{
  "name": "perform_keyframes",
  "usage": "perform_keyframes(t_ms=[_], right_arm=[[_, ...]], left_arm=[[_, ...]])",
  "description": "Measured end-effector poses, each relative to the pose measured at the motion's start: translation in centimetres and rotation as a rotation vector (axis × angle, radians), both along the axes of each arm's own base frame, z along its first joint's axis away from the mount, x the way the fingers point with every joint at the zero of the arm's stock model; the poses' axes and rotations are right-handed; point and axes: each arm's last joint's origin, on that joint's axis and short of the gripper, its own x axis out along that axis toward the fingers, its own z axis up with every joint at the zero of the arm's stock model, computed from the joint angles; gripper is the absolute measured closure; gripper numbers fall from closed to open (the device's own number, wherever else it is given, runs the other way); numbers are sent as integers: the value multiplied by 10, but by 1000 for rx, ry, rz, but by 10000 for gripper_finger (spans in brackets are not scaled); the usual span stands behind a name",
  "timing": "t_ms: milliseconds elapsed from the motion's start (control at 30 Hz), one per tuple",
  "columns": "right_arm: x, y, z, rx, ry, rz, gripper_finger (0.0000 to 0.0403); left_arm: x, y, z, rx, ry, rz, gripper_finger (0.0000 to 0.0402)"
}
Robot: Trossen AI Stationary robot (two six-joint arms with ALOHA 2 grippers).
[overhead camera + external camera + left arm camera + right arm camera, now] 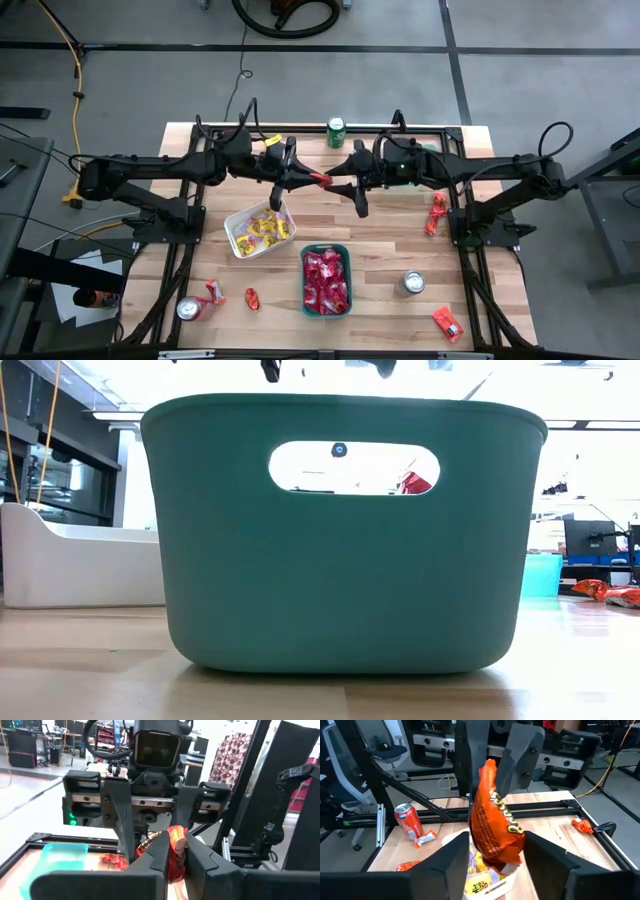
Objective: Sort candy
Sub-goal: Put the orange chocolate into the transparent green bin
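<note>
Both end effectors (322, 182) meet at one orange candy (492, 827) (grips unclear)

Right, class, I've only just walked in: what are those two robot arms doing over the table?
The two arms meet in mid-air above the table, passing an orange candy packet between them. The left gripper is shut on the packet's top end, while the right gripper has its fingers around the lower end, not yet closed. Below, a white tray holds yellow candies and a green tray holds red ones. A few loose candies and drink cans lie around the table.
</note>
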Motion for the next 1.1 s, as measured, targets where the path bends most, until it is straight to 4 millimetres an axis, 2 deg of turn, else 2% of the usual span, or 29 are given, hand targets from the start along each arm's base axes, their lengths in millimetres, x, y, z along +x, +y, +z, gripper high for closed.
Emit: perform_keyframes(t_ms=[333, 400, 533, 633, 833, 967, 1100], right_arm=[[0, -1, 0, -10, 3, 1, 375], [0, -2, 0, -12, 3, -4, 392], [0, -3, 0, -16, 5, -5, 383], [-5, -4, 2, -32, 11, -5, 378], [-35, -18, 8, -46, 116, -88, 387], [-63, -31, 8, -64, 252, -196, 389], [-86, -46, -7, -47, 386, -267, 385]], left_arm=[[0, 0, 0, 65, -10, 11, 351], [0, 0, 0, 82, -12, 12, 340], [-2, 3, 1, 77, 18, 19, 311], [-10, 7, 11, 94, 102, 38, 281], [-43, 20, 23, 205, 332, 211, 232], [-65, 34, 4, 175, 535, 333, 223], [-75, 41, -23, 9, 510, 327, 223]])
